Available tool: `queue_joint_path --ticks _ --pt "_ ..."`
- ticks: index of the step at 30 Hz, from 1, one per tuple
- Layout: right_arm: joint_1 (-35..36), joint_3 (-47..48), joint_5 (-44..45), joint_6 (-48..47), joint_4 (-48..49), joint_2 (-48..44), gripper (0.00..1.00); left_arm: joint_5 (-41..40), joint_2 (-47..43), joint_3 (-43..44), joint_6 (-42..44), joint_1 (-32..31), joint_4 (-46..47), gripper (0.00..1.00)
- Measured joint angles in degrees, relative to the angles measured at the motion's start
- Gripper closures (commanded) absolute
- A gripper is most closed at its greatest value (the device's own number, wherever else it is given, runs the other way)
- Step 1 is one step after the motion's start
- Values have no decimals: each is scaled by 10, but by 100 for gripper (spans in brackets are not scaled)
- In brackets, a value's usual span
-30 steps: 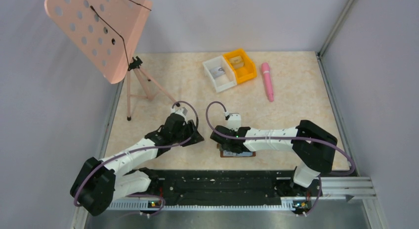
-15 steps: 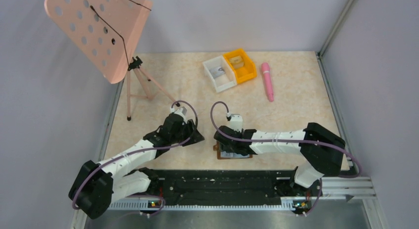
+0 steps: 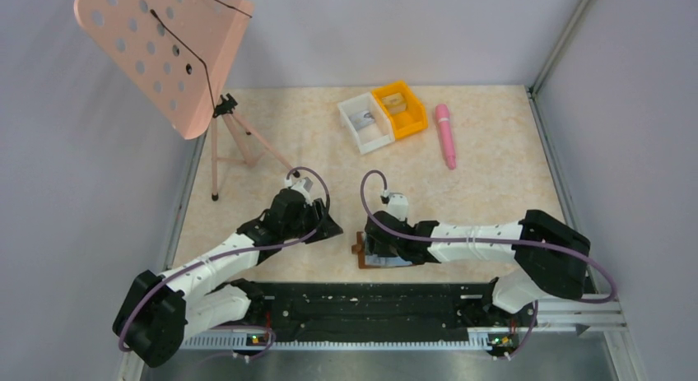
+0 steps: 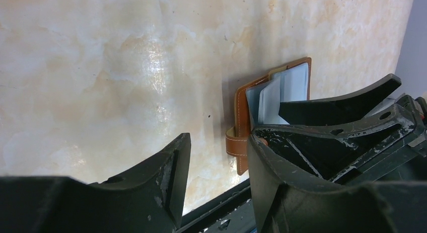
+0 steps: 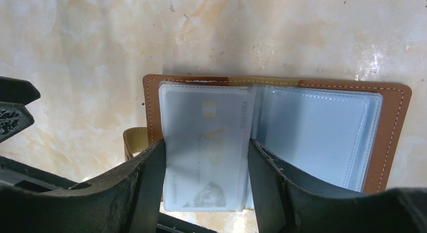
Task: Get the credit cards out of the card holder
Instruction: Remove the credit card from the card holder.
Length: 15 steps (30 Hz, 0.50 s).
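Over the open card holder (image 5: 387,117), the right wrist view alone shows right jaws (image 5: 205,167) flanking a credit card (image 5: 206,147), grip unclear; left jaws (image 4: 216,162) gape beside it on the marbled surface (image 3: 494,183).

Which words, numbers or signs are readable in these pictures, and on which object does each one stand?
"VIP": large pale letters on the credit card in the card holder.
Small print along that card's right edge and beneath "VIP": too blurred to read.
Nothing readable elsewhere.

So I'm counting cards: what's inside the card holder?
The open card holder shows one VIP card in a clear sleeve between the right claw fingers; anything beneath is hidden.
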Motion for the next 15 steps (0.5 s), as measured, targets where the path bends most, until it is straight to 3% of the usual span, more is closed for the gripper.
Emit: queue_joint_path --ticks 3,9,13,15 --pt "0 -4 -5 1 6 -3 36 2 0 0 0 0 2 50" --pt "-1 -4 -13 2 17 -10 54 10 2 0 0 0 3 50" --pt "-1 -4 -14 4 23 -10 38 15 3 0 0 0 3 50" --pt "-1 -3 -13 5 19 -10 37 16 3 0 1 0 2 50"
